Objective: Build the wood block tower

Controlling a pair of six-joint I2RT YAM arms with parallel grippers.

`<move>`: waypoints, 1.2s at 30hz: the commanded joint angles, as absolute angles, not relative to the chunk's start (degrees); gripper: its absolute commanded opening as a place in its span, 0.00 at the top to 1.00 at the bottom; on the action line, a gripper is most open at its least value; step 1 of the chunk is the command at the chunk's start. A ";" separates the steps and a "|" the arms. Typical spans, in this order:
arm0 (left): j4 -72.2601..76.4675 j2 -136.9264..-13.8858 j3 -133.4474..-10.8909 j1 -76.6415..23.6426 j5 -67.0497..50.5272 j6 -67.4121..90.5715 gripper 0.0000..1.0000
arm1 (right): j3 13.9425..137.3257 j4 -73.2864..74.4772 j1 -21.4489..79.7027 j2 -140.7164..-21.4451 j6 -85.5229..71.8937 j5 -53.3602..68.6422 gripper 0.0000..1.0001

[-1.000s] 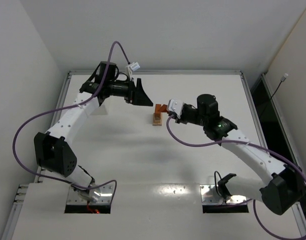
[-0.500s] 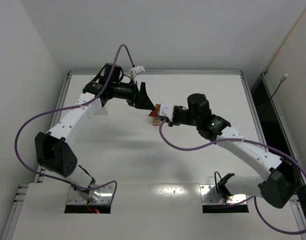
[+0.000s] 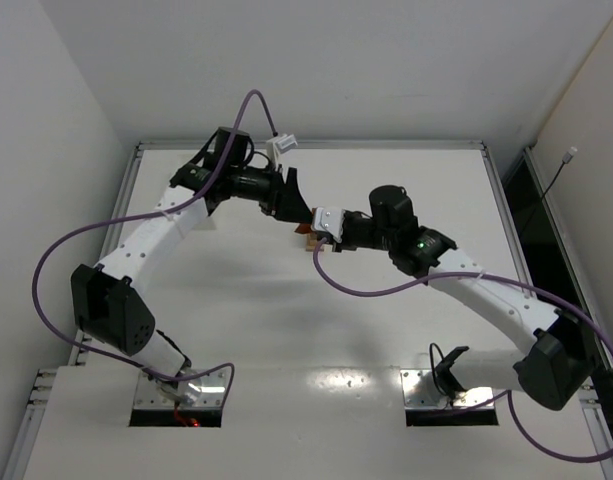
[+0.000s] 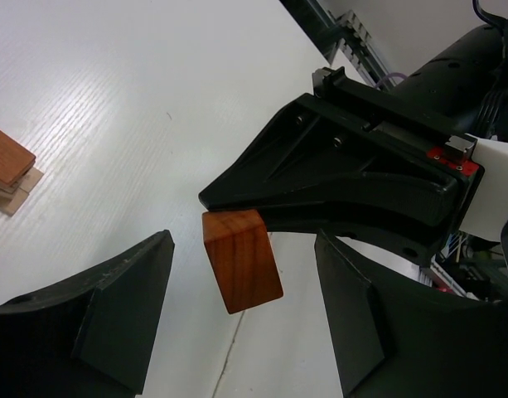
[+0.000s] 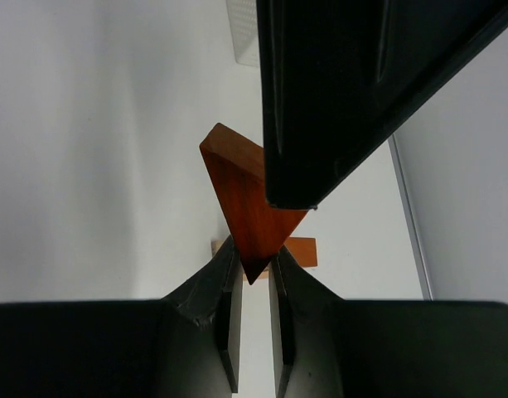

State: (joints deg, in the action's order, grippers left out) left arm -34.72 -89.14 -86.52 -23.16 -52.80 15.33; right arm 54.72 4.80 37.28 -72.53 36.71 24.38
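My right fingers pinch the reddish-brown wedge by its sharp tip only, in the air above the white ribbed worktop. My left fingers stand spread on either side of the wedge, touching nothing. The tower, a low stack of tan and reddish slabs, rests on the worktop, apart from the wedge.

Risk: the wood looks smooth and its faces taper, so pressure on the sloped faces may squeeze the wedge out or rotate it.

Risk: uneven contact from the left fingers could knock it loose.
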 commanded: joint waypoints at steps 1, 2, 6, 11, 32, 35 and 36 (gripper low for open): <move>-34.63 -88.51 -87.02 -23.82 -54.14 13.97 0.34 | 57.57 2.90 37.62 -72.86 37.09 25.49 1.00; -35.15 -88.51 -87.01 -24.34 -53.53 13.45 0.34 | 57.57 2.90 37.62 -72.86 37.09 24.97 1.00; -35.86 -88.51 -86.48 -24.87 -53.00 12.83 0.39 | 57.57 2.90 37.62 -72.86 37.61 24.43 1.00; -35.86 -88.51 -86.48 -24.87 -51.95 12.83 0.53 | 58.10 3.43 37.62 -72.86 37.62 23.82 1.00; -36.91 -89.03 -87.01 -27.69 -43.25 12.30 1.00 | 57.04 2.29 37.62 -69.97 35.24 16.61 0.55; -36.39 -89.03 -87.01 -27.69 -39.75 13.53 1.00 | 56.51 2.29 37.62 -69.44 32.71 13.02 0.30; -36.39 -88.51 -87.01 -27.69 -38.42 13.54 1.00 | 55.99 1.76 37.62 -68.65 32.00 12.22 0.26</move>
State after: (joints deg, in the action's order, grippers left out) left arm -37.30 -89.17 -86.39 -27.18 -42.48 13.61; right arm 55.53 5.65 37.34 -71.55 34.92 15.90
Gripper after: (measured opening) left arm 0.314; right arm 0.714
